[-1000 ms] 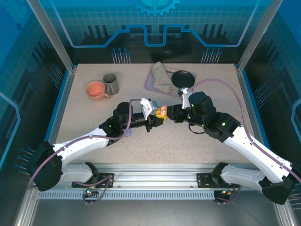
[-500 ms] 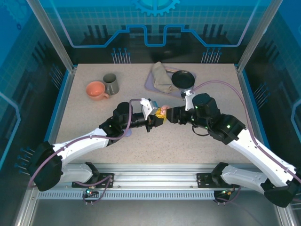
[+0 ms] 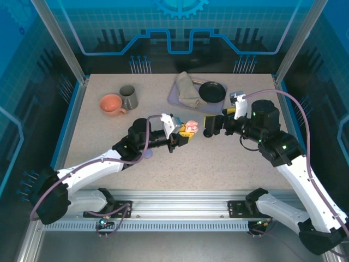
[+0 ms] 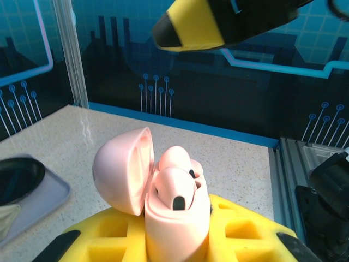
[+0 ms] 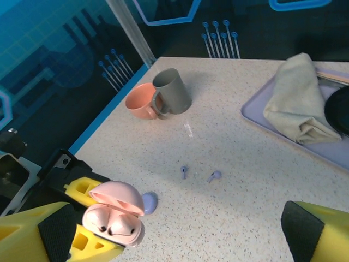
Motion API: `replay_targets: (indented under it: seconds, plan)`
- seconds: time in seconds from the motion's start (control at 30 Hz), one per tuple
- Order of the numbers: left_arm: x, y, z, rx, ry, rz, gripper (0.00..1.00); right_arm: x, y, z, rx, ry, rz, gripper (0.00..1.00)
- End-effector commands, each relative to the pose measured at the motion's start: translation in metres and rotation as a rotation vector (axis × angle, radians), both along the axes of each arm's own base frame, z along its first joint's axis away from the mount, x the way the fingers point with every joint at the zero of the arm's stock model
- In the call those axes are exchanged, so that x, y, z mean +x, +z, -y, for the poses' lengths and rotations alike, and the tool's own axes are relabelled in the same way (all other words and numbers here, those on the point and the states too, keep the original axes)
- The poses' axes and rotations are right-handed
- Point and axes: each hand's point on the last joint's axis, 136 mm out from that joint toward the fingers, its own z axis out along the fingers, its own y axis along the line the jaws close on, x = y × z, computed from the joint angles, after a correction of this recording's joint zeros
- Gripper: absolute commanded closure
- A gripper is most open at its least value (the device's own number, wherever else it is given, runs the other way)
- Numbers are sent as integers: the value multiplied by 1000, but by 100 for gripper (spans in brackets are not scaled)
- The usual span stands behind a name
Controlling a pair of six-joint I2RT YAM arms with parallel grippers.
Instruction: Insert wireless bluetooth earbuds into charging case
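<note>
I have my left gripper (image 3: 184, 137) pinching the open pink case (image 4: 169, 218), two pale pink earbuds (image 4: 175, 188) seated inside (lid hinged back). My right gripper (image 3: 209, 127) hangs near it, fingers spread wide. Two lilac earbuds (image 5: 184, 172) lie loose on the table (image 5: 245, 180).

An open pink case (image 4: 174, 229) sits clamped between the yellow jaws of the left gripper (image 4: 177, 245), its lid (image 4: 122, 172) swung left and two pale buds (image 4: 175, 191) seated inside. The right gripper's finger (image 4: 191, 24) hangs above. A tray (image 4: 52, 196) lies on the tabletop (image 4: 229, 158), short of its blue-trimmed edge.
</note>
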Motion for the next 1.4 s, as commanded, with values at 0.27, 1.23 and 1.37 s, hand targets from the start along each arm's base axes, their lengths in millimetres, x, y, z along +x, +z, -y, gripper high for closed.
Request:
replay_targets:
  seconds: [0.27,1.23,1.37]
  plan:
    - [-20,53,0,-34,-80,196,100,-24,39,-58,219,617,-81,0]
    - [-10,50,6,-20,-69,177,100,-60,27,-75,196,789,-107,15]
    - [-11,50,5,-16,-68,177,100,-59,27,-73,183,778,-98,18]
